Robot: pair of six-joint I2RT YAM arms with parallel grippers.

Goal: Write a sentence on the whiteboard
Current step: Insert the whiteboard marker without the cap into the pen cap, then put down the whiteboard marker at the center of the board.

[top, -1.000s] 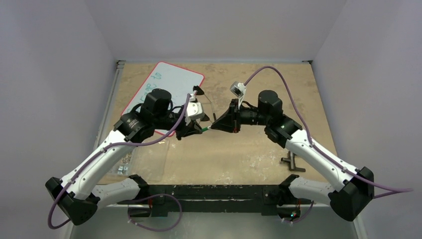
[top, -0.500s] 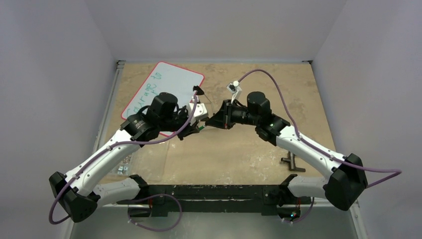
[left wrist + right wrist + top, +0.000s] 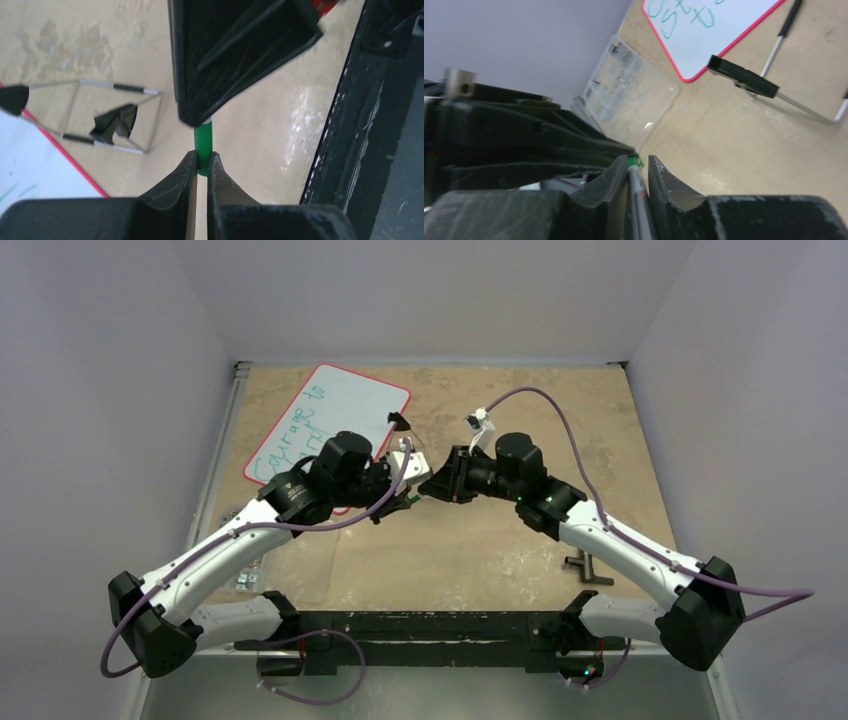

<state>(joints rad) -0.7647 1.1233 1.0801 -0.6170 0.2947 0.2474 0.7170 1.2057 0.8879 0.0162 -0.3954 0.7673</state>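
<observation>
Teal-green cursive handwriting (image 3: 298, 430) runs in two lines across the large, glossy white rectangular whiteboard with the thin red-pink rim (image 3: 355, 400). That board lies flat on the far-left part of the mottled tan tabletop (image 3: 500, 540), with the left arm crossing over its near corner in the top view. The action is mid-table, where both arms reach in and meet tip to tip just off the board's near right corner. The left gripper (image 3: 201, 156) has its two black fingers pinched tight on the green end of a slim green-and-pale marker (image 3: 203, 140), and the left wrist view shows only a thin gap. The right gripper (image 3: 638, 161) faces it nose-on from the opposite side, fingers opening around the marker's pale grey barrel, green just peeking out past the fingertips. So it's one pen in the left grip, with the right letting go, over tan tabletop beside the board. A thin wire frame with black end pieces (image 3: 117, 120) lies on the table close to the board's rim. A clear plastic sheet (image 3: 634, 92) lies flat by the board's near edge.
</observation>
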